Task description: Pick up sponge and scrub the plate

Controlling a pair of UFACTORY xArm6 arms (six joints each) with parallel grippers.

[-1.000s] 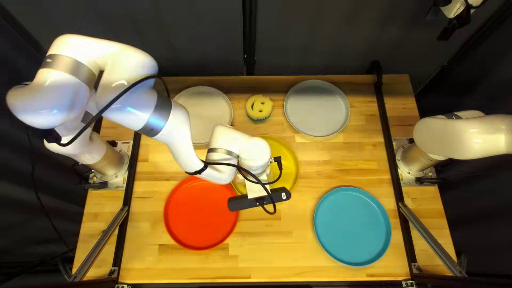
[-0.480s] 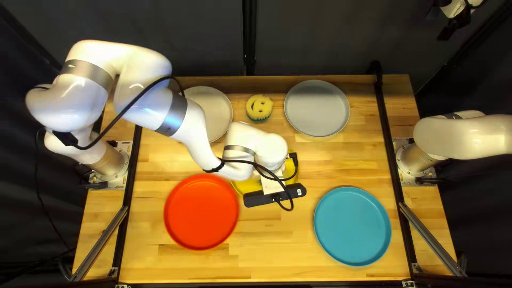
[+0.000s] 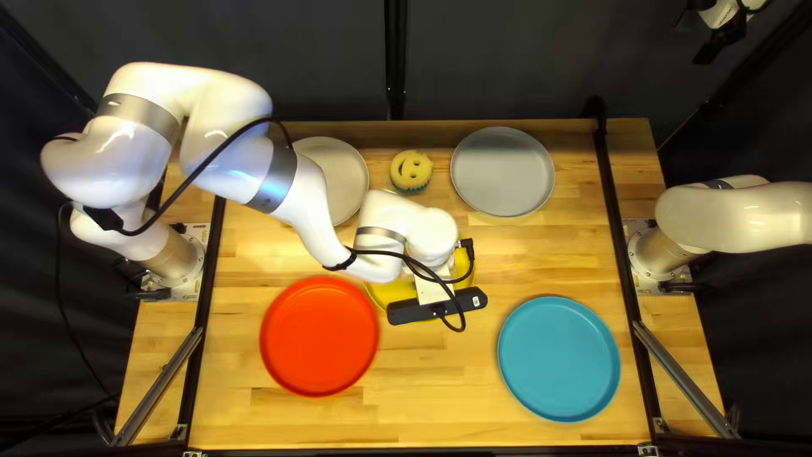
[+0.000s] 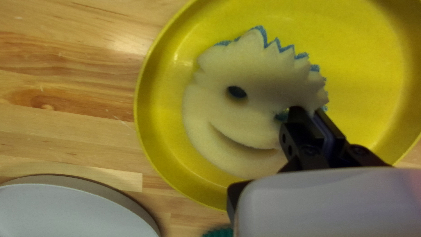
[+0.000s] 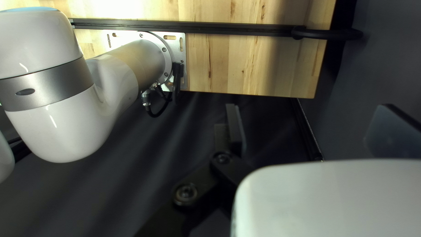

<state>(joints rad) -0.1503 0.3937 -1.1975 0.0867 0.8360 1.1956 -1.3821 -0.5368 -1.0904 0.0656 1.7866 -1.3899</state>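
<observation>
The left gripper [image 3: 434, 290] has its jaws pinching the cream, smiley-faced sponge [image 4: 254, 79] at one eye hole and the outer edge. The soft foam disc, zigzag-cut along its blue-backed fringe, sits within the raised rim of the glossy yellow plate [image 4: 163, 131]. The right gripper [image 3: 712, 49] hangs well apart, jaws spread wide. Round red [image 3: 319, 337], turquoise [image 3: 558, 359], grey [image 3: 502, 172] and off-white plates [image 3: 345, 178] lie on the wood-grained surface [image 3: 440, 389], with a scalloped yellow-and-green sponge [image 3: 412, 172] between the last two.
</observation>
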